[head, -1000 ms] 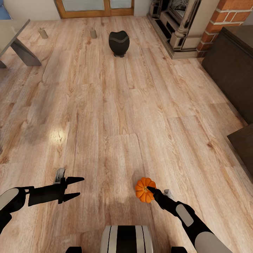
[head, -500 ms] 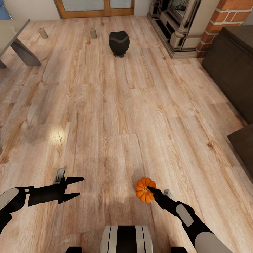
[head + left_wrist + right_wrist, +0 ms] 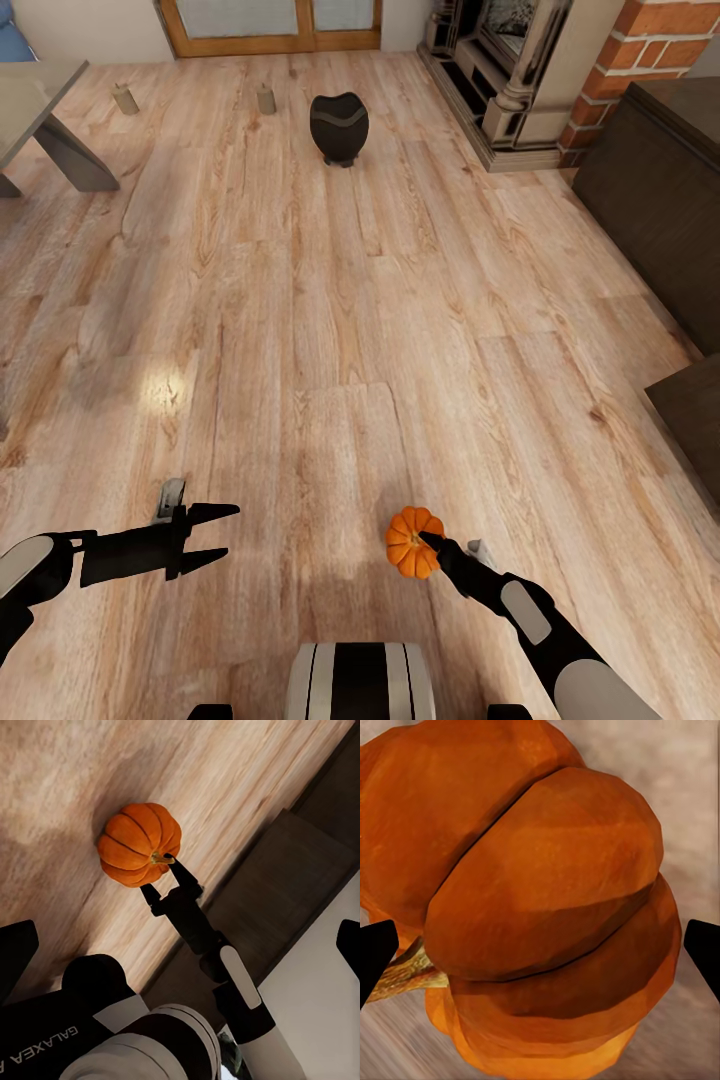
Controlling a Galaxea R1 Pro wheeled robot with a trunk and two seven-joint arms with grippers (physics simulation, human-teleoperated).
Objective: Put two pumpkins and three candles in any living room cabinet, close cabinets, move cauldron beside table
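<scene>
An orange ribbed pumpkin (image 3: 410, 540) rests on the wooden floor, low in the head view, with my right gripper (image 3: 424, 541) open at it. The right wrist view has the pumpkin (image 3: 540, 900) close up between the two black fingertips (image 3: 375, 956). From the left wrist view I see the same pumpkin (image 3: 139, 842) with my right gripper's open fingers near its stem. My left gripper (image 3: 228, 531) hangs open and empty to the left. Far ahead stands the black cauldron (image 3: 339, 122), with two candles (image 3: 265, 98) (image 3: 125, 98) to its left. The dark brown cabinet (image 3: 655, 190) runs along the right.
A grey table (image 3: 35, 95) with an angled leg stands at the far left. A stone fireplace (image 3: 510, 70) with a brick column fills the far right corner. A dark brown panel (image 3: 692, 410) juts out low on the right. Open floor lies between me and the cauldron.
The whole head view has shifted slightly, so the camera moved a little. Both grippers and the pumpkin keep their places.
</scene>
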